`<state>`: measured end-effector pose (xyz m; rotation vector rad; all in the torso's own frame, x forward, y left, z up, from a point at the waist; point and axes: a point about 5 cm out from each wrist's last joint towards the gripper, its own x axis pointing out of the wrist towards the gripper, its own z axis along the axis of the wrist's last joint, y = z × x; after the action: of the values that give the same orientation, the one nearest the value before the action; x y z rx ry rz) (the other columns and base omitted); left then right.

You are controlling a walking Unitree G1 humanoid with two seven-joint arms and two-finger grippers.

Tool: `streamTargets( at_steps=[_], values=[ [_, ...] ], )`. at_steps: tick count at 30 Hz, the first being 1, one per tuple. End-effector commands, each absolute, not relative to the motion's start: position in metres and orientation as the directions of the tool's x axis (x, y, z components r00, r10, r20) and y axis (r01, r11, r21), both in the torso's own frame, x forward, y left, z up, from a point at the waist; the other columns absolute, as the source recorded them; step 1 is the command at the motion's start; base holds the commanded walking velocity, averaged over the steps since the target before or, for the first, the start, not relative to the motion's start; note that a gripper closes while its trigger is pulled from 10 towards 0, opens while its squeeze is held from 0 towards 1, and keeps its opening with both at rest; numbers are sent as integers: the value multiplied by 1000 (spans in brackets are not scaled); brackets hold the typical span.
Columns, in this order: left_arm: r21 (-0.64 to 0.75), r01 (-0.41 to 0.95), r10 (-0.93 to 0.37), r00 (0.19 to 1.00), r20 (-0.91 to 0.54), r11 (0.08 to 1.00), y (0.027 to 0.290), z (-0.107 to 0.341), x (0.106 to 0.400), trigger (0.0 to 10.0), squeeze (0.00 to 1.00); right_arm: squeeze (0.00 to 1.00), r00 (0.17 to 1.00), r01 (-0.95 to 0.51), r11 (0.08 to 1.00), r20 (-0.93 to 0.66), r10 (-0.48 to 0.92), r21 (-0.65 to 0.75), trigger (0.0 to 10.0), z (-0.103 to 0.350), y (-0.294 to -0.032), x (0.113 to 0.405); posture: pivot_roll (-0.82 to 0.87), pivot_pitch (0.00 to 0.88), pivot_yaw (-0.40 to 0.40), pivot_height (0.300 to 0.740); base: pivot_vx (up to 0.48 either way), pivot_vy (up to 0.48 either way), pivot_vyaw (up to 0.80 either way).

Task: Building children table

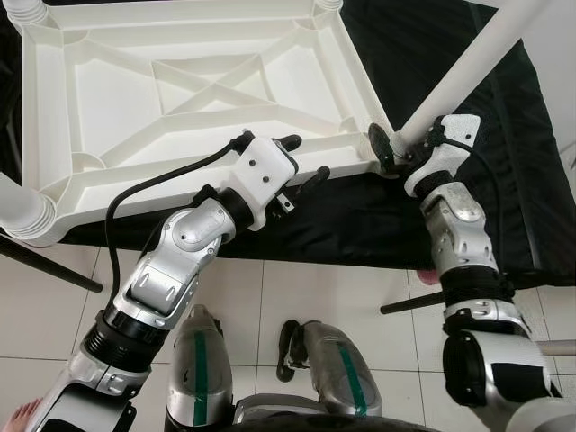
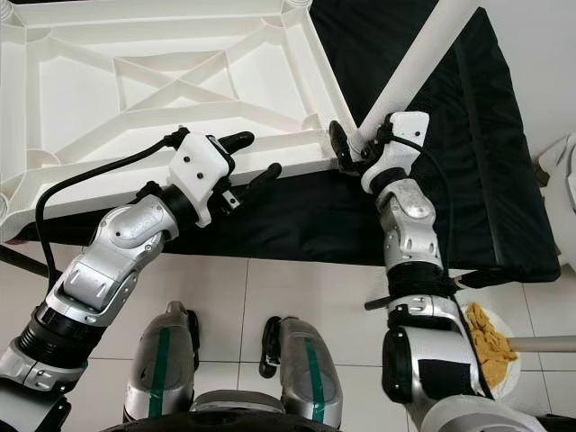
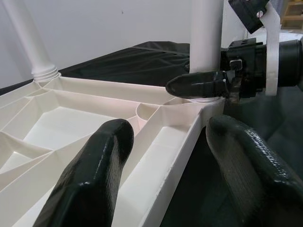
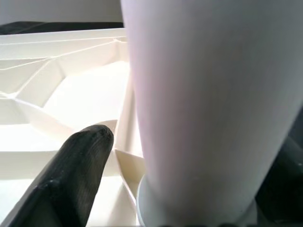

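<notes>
My right gripper (image 1: 396, 148) is open around the table leg (image 1: 468, 67) at two o'clock; my left gripper (image 1: 301, 162) straddles the tabletop (image 1: 180, 99) rim, released.

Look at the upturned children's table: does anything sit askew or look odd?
No. The white leg at the right gripper stands upright in the tabletop's near corner socket, and another leg stands upright. The left gripper straddles the rim, jaws open.

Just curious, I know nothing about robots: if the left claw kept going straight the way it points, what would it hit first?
Probably the right gripper open around the white leg.
</notes>
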<state>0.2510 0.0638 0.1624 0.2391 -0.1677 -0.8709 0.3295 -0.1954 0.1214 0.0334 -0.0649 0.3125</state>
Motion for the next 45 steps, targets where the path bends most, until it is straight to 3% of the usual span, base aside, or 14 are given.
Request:
streamTargets(
  at_steps=[1,15,16,17,18,39,40,41,42,45],
  values=[
    [284,783,-820,571,24,554,61,162,247,10000,0,0,933,-355,935,69,354,13,10000,124,-200,332,120,31,-104,740,0,0,0],
    [286,780,-818,575,22,557,63,163,248,10000,0,0,882,-466,884,62,467,-19,10000,133,-221,338,121,43,-94,740,0,0,0],
    [286,780,-817,576,22,557,63,163,248,10000,0,0,884,-465,885,54,465,-21,6902,132,-223,338,121,48,-94,740,0,0,0],
    [286,780,-817,576,22,557,63,163,248,10000,0,0,884,-465,885,54,465,-21,6902,132,-223,338,121,48,-94,740,0,0,0],
    [286,779,-817,576,23,558,63,164,248,10000,0,0,884,-465,885,50,466,-18,0,131,-224,338,121,50,-93,740,0,0,0],
    [282,779,-816,577,25,560,63,165,248,10000,0,0,873,-485,874,61,484,-1,0,125,-227,332,114,65,-92,740,0,0,0],
    [280,780,-816,577,25,560,63,165,248,10000,0,0,877,-478,878,59,478,-3,8235,124,-226,332,112,65,-95,740,0,0,0],
    [280,780,-816,577,25,560,63,165,248,10000,0,0,877,-478,878,59,478,-3,8235,124,-226,332,112,65,-95,740,0,0,0],
    [279,780,-816,577,25,560,63,165,248,10000,0,0,883,-467,884,59,466,-3,10000,124,-225,332,112,65,-96,740,0,0,0],
    [278,780,-816,577,25,560,63,165,248,10000,0,0,888,-456,890,62,455,1,10000,124,-223,332,111,65,-97,740,0,0,0]
  ],
)
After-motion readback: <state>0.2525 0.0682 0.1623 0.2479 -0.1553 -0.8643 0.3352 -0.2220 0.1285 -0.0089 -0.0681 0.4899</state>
